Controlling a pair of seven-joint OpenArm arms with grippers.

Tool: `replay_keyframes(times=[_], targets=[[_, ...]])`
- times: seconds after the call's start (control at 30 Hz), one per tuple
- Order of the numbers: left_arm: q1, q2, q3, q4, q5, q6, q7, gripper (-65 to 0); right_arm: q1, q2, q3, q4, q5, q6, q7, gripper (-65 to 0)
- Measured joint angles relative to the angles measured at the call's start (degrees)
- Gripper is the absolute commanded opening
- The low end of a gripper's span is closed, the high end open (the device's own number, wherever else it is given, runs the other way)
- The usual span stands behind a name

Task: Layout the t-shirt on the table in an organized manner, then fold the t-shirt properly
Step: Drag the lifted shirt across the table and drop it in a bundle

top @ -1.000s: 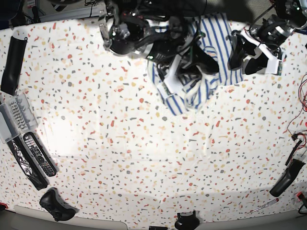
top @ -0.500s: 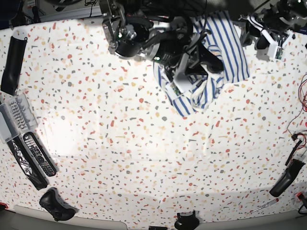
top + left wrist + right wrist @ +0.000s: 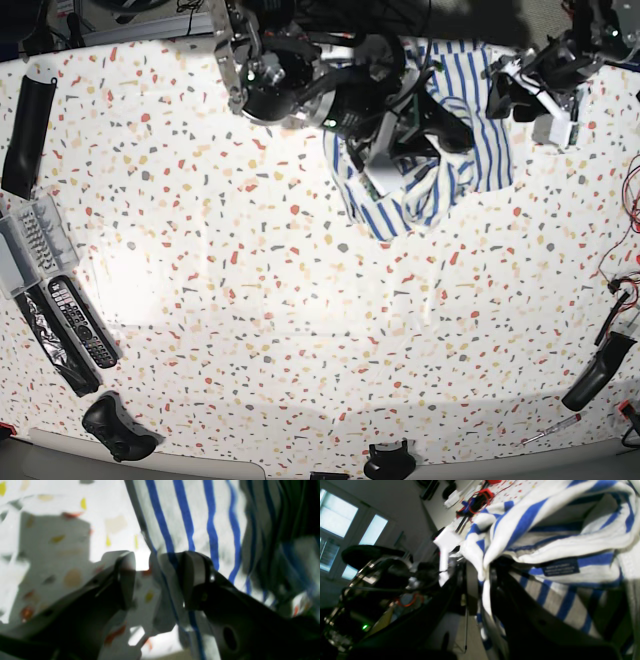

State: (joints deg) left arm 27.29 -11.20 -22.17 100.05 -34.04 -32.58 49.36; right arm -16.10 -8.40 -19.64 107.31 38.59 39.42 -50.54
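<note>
Pinching a white fold of the t-shirt [image 3: 545, 537], the right gripper [image 3: 483, 580] was clamped shut on the cloth, its dark neck label [image 3: 561, 566] seen only in that wrist view. In the base view the shirt lay bunched at the table's [image 3: 300, 300] far edge, partly hidden under the right arm. Farther right, the left gripper [image 3: 156, 580] stood partly open, straddling the shirt's hem, holding nothing; that view was blurred.
</note>
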Motion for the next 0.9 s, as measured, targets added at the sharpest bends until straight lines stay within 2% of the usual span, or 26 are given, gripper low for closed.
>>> replay_keyframes(times=[0.23,0.57,0.6,0.7,0.73,0.8,0.9], targets=[[-2.16,-0.09,7.72,-0.07,3.23,-0.04,-1.11,-37.5,2.95,-0.02,-2.40,0.00,0.04,-0.39,0.66,-65.0],[-2.56,-0.09,7.85,-0.07,3.06,-0.04,-1.09,-37.5,3.39,0.00,-3.54,-2.36,-4.04,-2.14,5.99,-65.0],[-2.56,-0.09,7.87,-0.04,3.06,-0.04,-1.09,-37.5,3.39,0.00,-3.91,-2.84,-4.09,-2.16,6.51,-63.1],[-2.56,-0.09,7.87,-0.04,3.02,-0.04,-1.09,-37.5,3.80,0.04,-5.70,-3.89,-4.11,-1.92,6.93,-43.9],[-2.58,-0.09,7.87,-0.04,3.02,-0.04,-1.09,-37.5,4.15,0.02,-6.51,-4.02,-4.09,-1.66,6.86,-39.7],[-2.56,-0.09,7.87,-0.04,3.02,-0.04,-1.09,-37.5,4.96,0.00,-7.98,-4.09,-3.39,-1.44,6.88,-37.3],[-2.56,-0.09,7.87,-0.07,3.02,-0.04,-1.09,-37.5,5.90,0.00,-8.98,-4.13,2.60,-0.92,7.13,-37.3]])
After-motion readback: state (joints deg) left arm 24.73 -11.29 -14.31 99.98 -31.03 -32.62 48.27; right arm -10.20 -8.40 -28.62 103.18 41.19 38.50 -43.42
